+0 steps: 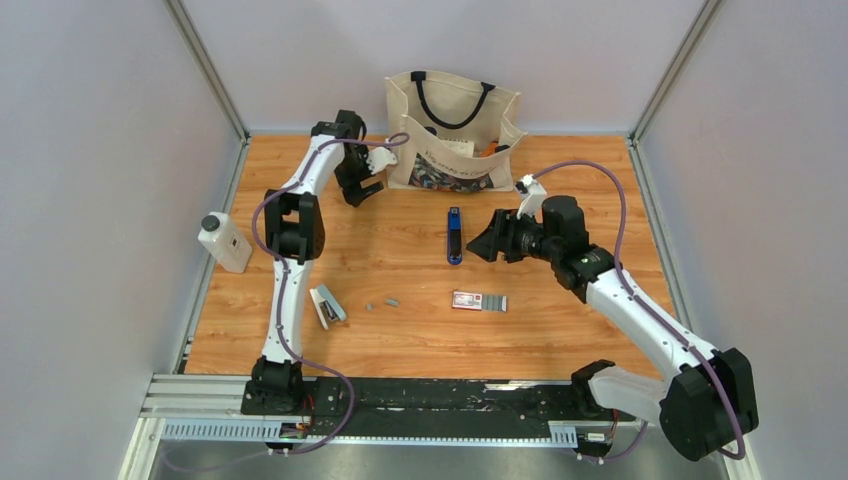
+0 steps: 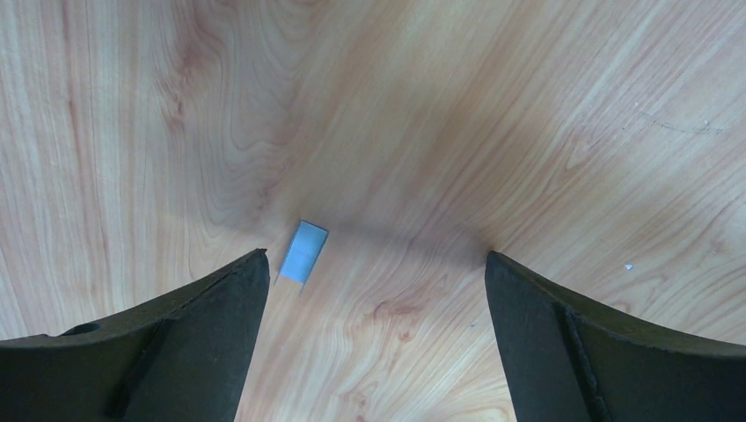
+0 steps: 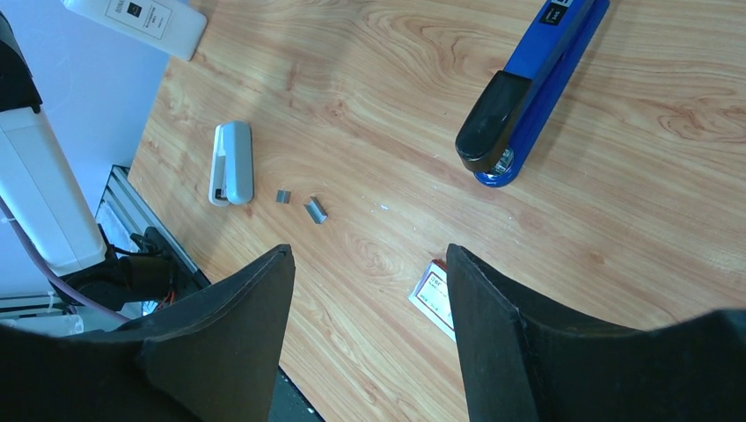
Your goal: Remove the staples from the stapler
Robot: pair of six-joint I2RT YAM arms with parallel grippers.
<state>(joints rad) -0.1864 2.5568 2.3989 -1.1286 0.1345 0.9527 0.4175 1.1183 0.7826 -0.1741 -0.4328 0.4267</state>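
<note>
**Blue stapler [image 1: 455, 235] flat on the wood, both jaws empty**

Your left gripper [image 2: 374, 255] has its jaws spread wide, with nothing between them but the bare table [image 2: 528, 105]. A short grey strip [image 2: 303, 251] lies flat on the wood under that gap. In the wrist view it sits nearer the finger on the left of the picture and touches neither finger. From overhead, this gripper hangs at the far left of the table, just beside the canvas tote bag [image 1: 455, 130].

Your right gripper [image 3: 369, 255] is parted too and holds nothing. Its wrist camera looks down through the gap at wood and at one corner of the red-and-white box [image 3: 435, 294]. Seen from above, its tips point at the blue stapler from the right — near it, but not touching.

The blue stapler lies mid-table, its long axis running away from the arm bases. Two loose staples [image 1: 392, 299] rest well to its near left, between a small pale stapler [image 1: 327, 305] and the box. Further grey strips [image 1: 495, 302] lie against the box's right end. A white bottle [image 1: 224, 242] stands at the table's left edge — well apart from everything else.
</note>
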